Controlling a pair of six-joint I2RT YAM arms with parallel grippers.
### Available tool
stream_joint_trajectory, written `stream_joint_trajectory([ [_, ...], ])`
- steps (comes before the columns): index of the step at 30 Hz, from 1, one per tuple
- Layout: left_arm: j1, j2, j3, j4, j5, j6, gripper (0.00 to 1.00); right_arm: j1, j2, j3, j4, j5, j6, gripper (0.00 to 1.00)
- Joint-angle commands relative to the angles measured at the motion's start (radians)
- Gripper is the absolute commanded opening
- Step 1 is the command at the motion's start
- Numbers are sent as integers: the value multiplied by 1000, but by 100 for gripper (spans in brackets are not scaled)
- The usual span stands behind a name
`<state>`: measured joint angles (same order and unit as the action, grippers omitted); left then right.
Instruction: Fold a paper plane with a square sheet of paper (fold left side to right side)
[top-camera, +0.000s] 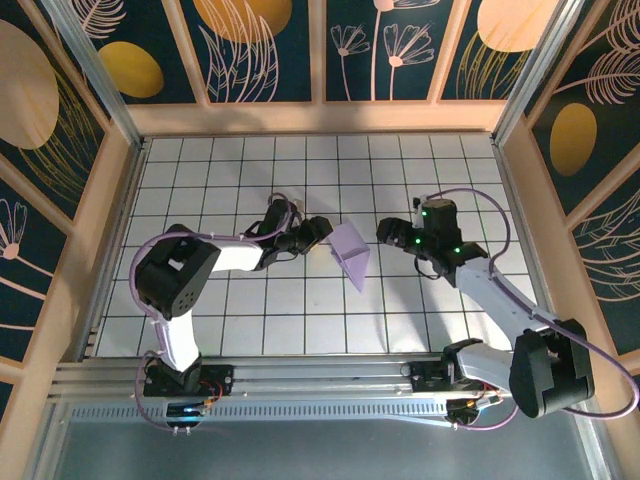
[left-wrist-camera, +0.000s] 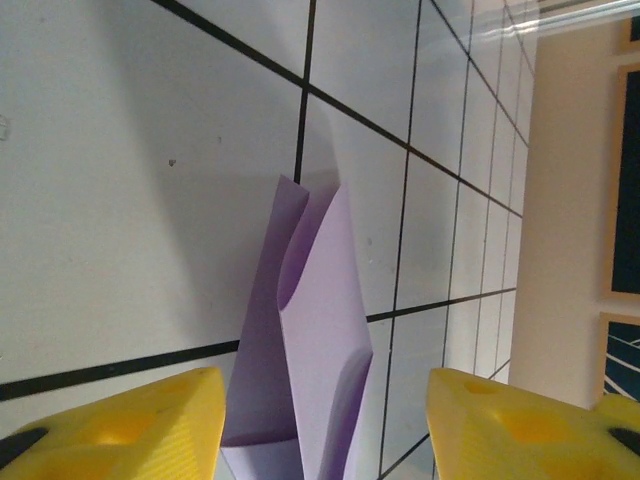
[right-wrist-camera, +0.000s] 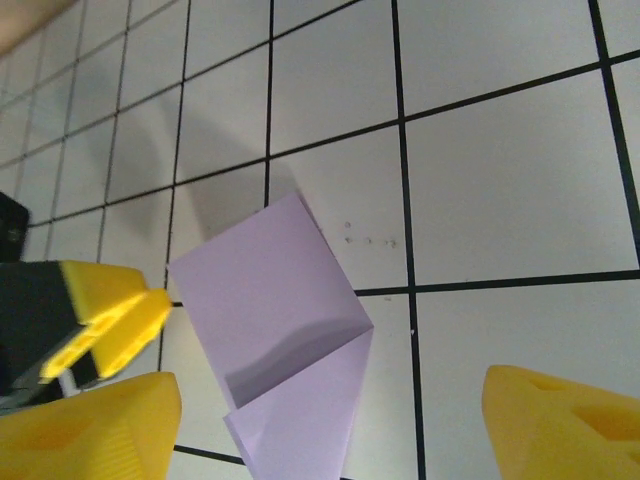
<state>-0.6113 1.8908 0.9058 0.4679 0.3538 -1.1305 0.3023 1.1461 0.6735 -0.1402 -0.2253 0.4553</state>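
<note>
Quick count from us: we see one lavender sheet of paper (top-camera: 349, 251), partly folded, a single piece. We count two arms, the left arm (top-camera: 185, 275) and the right arm (top-camera: 500, 295). That gives two grippers, the left gripper (top-camera: 325, 233) and the right gripper (top-camera: 383, 232), with two yellow fingers (left-wrist-camera: 130, 425) on each, so four fingers total. There's one tiled table (top-camera: 250, 320). We can't count the tiles reliably.

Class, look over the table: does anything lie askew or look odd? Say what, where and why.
The square sheet of paper, mid-scene, sits crooked to the grid lines. Its folded layers bow apart instead of lying flat.
</note>
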Motion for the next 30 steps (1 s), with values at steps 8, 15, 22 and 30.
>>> stream_joint_trajectory([
  [8,-22,111,102,16,61,5,25,-92,-57,-43,63,-160,21,80],
  [15,-19,70,83,4,34,90,0,-152,-59,-41,70,-258,-12,80],
  [22,17,-18,-8,97,125,208,0,-232,-64,-64,153,-432,-32,90],
  [30,75,-141,-168,236,280,315,0,-232,81,-70,237,-683,-131,89],
])
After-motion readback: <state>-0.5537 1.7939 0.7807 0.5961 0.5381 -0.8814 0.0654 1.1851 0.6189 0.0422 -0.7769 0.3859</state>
